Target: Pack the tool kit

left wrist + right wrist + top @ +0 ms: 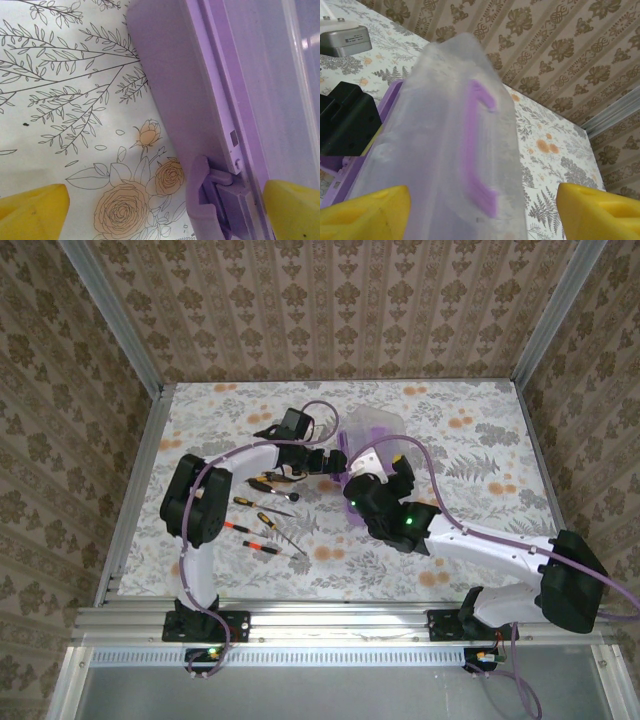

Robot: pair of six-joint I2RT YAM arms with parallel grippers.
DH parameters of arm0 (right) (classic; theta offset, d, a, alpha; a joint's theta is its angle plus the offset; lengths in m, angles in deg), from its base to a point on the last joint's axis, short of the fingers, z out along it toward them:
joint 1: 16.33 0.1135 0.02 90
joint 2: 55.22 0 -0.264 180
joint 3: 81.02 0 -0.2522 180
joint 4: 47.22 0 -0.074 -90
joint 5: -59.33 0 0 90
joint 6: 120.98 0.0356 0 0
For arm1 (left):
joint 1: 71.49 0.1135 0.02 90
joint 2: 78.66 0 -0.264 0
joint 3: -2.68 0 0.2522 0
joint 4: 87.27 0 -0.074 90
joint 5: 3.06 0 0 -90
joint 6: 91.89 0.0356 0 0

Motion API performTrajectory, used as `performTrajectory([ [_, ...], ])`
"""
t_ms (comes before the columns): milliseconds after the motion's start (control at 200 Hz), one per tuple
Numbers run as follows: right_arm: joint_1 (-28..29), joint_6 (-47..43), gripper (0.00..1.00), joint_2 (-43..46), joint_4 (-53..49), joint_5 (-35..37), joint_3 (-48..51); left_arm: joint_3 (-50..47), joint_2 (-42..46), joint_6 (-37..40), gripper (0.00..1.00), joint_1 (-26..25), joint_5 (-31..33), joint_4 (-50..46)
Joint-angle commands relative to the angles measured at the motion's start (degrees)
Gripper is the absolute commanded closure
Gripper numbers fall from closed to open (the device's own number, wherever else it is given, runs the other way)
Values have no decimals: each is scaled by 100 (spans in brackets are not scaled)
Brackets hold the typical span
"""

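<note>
The tool kit's purple box [372,432] sits mid-table with its translucent lid [455,150] tilted up. The lid's purple handle [477,150] faces the right wrist camera. My right gripper [482,215] is open and straddles the lid: its left finger [367,212] is right at the lid, while the right finger [600,212] stands clear over the table. My left gripper [165,215] is wide open at the box's left side [185,95], with the purple latch [207,197] between its fingers. Several black-orange screwdrivers and other small tools [262,520] lie loose on the table left of the box.
The floral tablecloth [470,440] is bounded by a metal frame [130,480] and patterned walls. The left arm's black wrist body [345,120] and its grey camera [345,40] sit close to the box's left. Both arms crowd the table's middle.
</note>
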Motion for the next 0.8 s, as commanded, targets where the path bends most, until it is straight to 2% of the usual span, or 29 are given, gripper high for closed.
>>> performTrajectory([
  [0, -59, -13, 22, 179, -11, 71, 58, -47, -123, 49, 0, -16, 43, -35],
  [235, -148, -142, 21, 301, 29, -99, 140, -84, -138, 45, 0, -16, 34, 10],
  [320, -125, -401, 11, 487, 225, -713, 276, -69, -138, 36, 0, -16, 34, 12],
  [380, -42, -618, 0, 709, 436, -1406, 424, -58, -151, 34, 0, -16, 18, 16],
  [435, 58, -840, 0, 840, 485, -1736, 499, -49, -159, 33, 0, -16, 17, 14],
  [670, 480, -1232, 0, 1094, 840, -1213, 1096, 9, -218, 14, 0, -27, -36, 45],
  [795, 720, -1646, 0, 1097, 1514, -783, 1562, 17, -224, 3, 0, -33, -45, 47],
])
